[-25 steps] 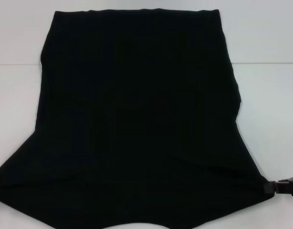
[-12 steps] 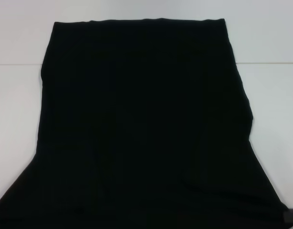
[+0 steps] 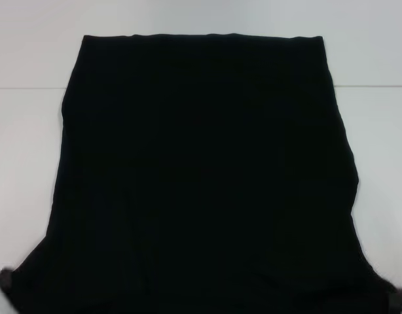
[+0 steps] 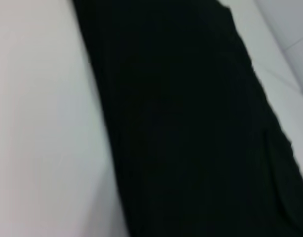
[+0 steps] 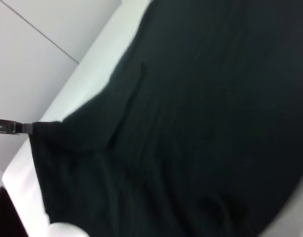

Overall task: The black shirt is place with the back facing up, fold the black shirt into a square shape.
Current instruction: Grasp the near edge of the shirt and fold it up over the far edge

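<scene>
Since a second ago the black shirt (image 3: 201,176) has slid nearer across the white counter (image 3: 31,59); left pincer (image 3: 3,280) and right pincer (image 3: 396,299) grip its near corners, stretching it flat for folding.

black shirt (image 5: 201,123) spread on white table (image 5: 92,69), left hand (image 5: 13,127) pinching its corner

Robot body, visible parts only: left gripper (image 3: 0,279), a small dark grey blunt tip at the lower left frame edge; right gripper (image 3: 399,299), a matching dark tip at lower right (both blurred). The right wrist view shows 1 slim black finger with a pale marking.
</scene>
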